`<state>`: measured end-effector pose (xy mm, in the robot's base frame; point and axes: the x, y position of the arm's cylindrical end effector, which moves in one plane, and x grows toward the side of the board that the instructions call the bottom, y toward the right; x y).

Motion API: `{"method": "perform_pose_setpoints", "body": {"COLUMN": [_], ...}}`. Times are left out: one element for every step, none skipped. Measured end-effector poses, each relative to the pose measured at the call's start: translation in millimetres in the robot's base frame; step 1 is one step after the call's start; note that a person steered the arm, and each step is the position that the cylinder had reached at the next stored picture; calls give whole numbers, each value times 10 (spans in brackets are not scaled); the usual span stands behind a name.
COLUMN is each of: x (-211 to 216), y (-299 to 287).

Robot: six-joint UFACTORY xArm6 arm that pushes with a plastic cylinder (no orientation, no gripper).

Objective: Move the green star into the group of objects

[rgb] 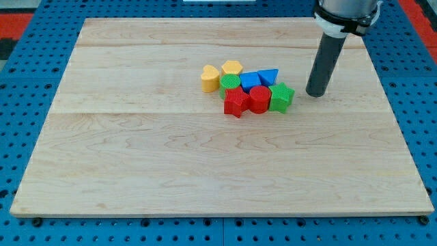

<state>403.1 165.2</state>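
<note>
Just right of the cluster of blocks, my tip stands on the wooden surface, close beside the green star but with a narrow strip of bare wood between them. The tool is a plain dark rod with no jaws, so it is neither apart, together nor clamped on anything.

The green star sits at the right end of the cluster's near row, touching the red cylinder-like block on its left. Left of that lies the red star. Behind these, in the far row, a blue triangle stands just behind the green star, with a blue block beside it to the left; its exact shape I cannot make out. A second green block is partly hidden behind the red star. At the far left of the cluster are a yellow heart and another yellow block, touching or nearly touching each other.
</note>
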Motion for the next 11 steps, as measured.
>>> {"method": "perform_pose_setpoints", "body": {"x": [9,15,26,42,84,215,273,298,346,398,411], "y": [0,0,0,0,0,-83,-142,-145,-205,-325,-546]}}
